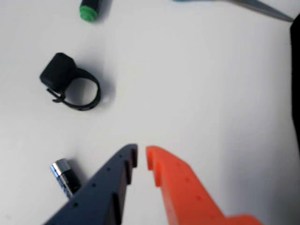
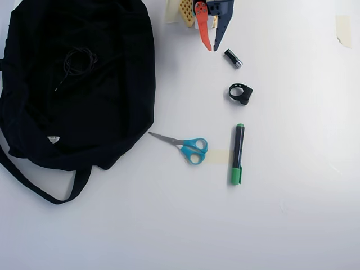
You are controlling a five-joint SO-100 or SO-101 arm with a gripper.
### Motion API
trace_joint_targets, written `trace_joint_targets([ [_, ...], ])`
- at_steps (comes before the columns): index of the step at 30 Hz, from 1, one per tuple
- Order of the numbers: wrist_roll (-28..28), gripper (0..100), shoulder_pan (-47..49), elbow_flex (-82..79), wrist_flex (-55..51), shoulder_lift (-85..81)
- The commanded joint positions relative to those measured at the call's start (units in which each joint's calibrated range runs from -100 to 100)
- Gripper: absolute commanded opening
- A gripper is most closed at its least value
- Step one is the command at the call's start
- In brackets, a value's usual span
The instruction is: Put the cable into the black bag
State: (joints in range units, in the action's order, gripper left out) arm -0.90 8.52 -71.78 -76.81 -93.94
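Observation:
The black bag (image 2: 112,90) lies at the left of the overhead view, and its edge shows at the right border of the wrist view (image 1: 295,70). The cable (image 2: 66,64), a thin black coil, lies on top of the bag's fabric with one loose end trailing down-left. My gripper (image 2: 212,48) is at the top centre, well to the right of the bag and apart from the cable. In the wrist view the gripper (image 1: 141,154) has its orange and dark blue jaws nearly together with only a narrow gap, nothing between them, above bare white table.
A short black cylinder with a silver tip (image 2: 233,58) (image 1: 65,176) lies just right of the gripper. A black ring clip (image 2: 241,93) (image 1: 58,70), a green-capped marker (image 2: 238,152) and blue-handled scissors (image 2: 188,147) lie below it on the table.

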Motion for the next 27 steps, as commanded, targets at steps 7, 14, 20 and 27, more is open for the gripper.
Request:
trace_joint_targets([
  [7, 0.38, 2, 0.60, -11.24, 1.10, -5.65],
  [14, 0.12, 2, 0.30, -21.48, 1.53, -5.65],
  [20, 0.12, 2, -0.30, -26.88, 3.26, -5.73],
  [27, 0.12, 2, -1.57, -27.59, 3.77, -5.73],
])
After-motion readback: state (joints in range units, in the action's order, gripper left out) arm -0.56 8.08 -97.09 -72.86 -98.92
